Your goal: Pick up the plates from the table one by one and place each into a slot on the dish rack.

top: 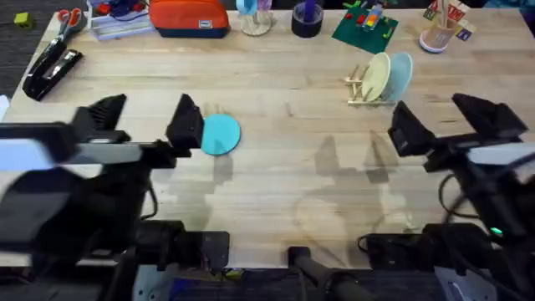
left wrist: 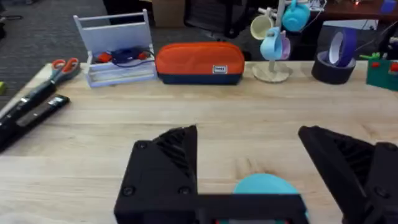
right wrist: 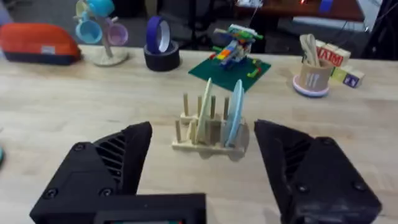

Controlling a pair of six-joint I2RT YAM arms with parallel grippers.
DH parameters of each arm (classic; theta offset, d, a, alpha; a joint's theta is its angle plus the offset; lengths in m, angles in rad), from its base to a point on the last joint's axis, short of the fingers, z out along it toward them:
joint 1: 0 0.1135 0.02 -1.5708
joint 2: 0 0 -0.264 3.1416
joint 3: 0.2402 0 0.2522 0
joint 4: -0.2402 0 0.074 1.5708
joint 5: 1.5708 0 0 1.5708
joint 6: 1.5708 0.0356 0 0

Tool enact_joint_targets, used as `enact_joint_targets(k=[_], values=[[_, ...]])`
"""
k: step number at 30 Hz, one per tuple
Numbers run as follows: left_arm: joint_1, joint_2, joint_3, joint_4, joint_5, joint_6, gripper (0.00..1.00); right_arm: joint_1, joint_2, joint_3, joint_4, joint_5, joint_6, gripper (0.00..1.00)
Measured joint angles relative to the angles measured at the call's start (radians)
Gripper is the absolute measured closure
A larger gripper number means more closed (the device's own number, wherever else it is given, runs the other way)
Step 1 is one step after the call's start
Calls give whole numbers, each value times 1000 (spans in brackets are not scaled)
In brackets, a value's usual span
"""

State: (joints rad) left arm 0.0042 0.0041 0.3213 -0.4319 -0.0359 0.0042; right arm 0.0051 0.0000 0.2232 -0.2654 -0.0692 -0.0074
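Note:
A turquoise plate (top: pixel 220 134) lies flat on the table (top: pixel 284 184), left of centre. My left gripper (top: pixel 147 117) hovers open just left of it; in the left wrist view the plate (left wrist: pixel 264 186) shows low between the black fingers (left wrist: pixel 168 162). The dish rack (top: pixel 361 94) stands at the back right with a cream plate (top: pixel 376 77) and a pale blue plate (top: pixel 400 73) upright in its slots. My right gripper (top: pixel 447 119) is open, in front of and right of the rack. In the right wrist view the rack (right wrist: pixel 186 144) sits between its spread fingers (right wrist: pixel 112 162).
Along the far edge stand an orange pouch (top: pixel 189 17), scissors (top: pixel 69 17), a mug tree (top: pixel 255 17), a dark tape roll (top: pixel 307 18), a green block board (top: pixel 364 27) and a cup of sticks (top: pixel 439 33). A black tool (top: pixel 50 71) lies far left.

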Motion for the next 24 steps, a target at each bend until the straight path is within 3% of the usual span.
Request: enact_joint_targets(k=[4, 9, 16, 24], values=[[0, 60, 154, -145, -11, 1, 7, 0, 16, 148, -195, -3, -1, 10], [0, 235, 373, -343, -13, 4, 7, 0, 126, 333, -371, -6, -15, 10], [0, 515, 705, -603, 5, 4, 7, 0, 392, 621, -648, -6, -45, 10], [0, 802, 1036, -858, 52, 4, 7, 0, 688, 930, -832, -6, -125, 10]])
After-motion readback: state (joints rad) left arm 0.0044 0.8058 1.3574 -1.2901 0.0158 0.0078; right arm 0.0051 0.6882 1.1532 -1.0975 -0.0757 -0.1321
